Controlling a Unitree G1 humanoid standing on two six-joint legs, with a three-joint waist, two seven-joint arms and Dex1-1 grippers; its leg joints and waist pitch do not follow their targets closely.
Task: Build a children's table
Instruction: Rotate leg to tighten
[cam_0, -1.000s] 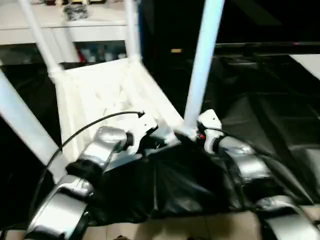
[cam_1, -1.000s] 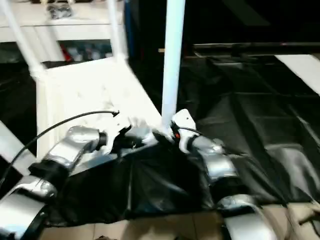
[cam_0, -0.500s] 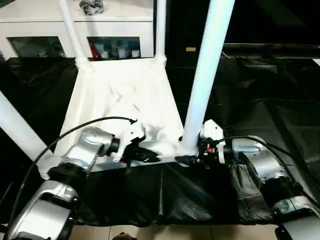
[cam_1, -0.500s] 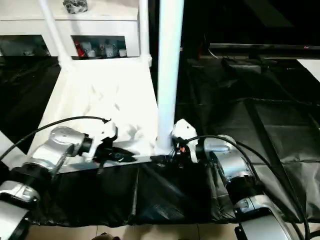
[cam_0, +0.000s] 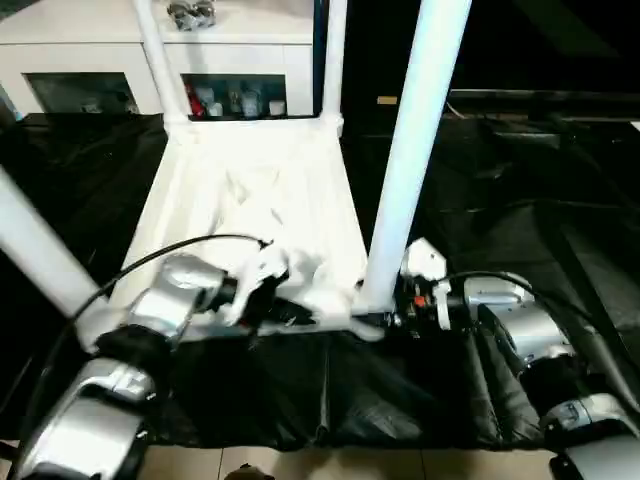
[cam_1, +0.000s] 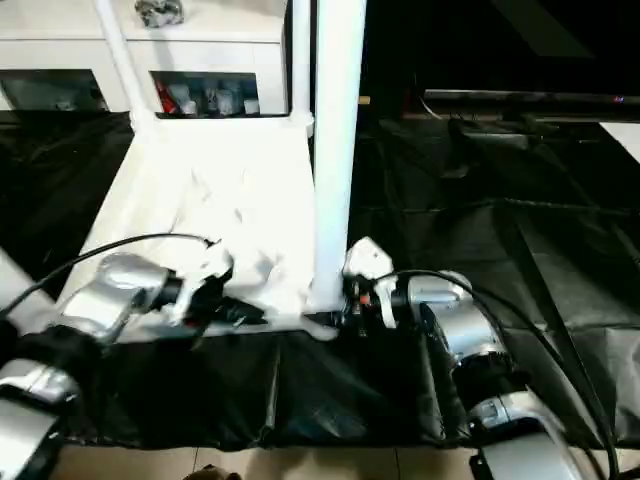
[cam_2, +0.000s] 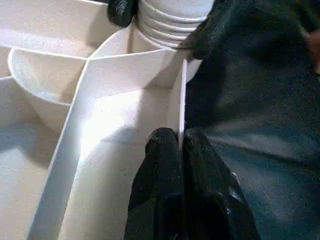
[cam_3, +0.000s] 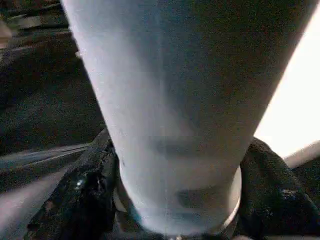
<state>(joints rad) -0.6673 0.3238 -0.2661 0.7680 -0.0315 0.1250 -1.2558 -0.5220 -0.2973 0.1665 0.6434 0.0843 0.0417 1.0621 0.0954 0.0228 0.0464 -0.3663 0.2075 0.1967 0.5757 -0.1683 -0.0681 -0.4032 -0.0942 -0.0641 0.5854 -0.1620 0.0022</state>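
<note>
The white tabletop (cam_0: 260, 190) lies upside down on a black sheet, ribs up. Its legs stand upright: two far ones (cam_0: 160, 55) (cam_0: 335, 55), one near left (cam_0: 35, 250) and one near right (cam_0: 415, 150). My left gripper (cam_2: 181, 137) is shut on the tabletop's thin near rim, just left of the near right corner socket. My right gripper (cam_3: 177, 195) reaches in from the right. Its black fingers (cam_3: 85, 195) press on both sides of the near right leg's base, right above the socket.
A white cabinet with glass doors (cam_0: 100, 50) stands behind the tabletop. The crumpled black sheet (cam_0: 520, 200) covers the floor to the right and front. Pale floor tiles (cam_0: 300, 465) show at the near edge. A black cable (cam_0: 170, 250) loops over my left forearm.
The camera has swung and levelled. My right gripper's fingers have narrowed onto the base of the near right leg. My left gripper has kept its hold on the rim.
</note>
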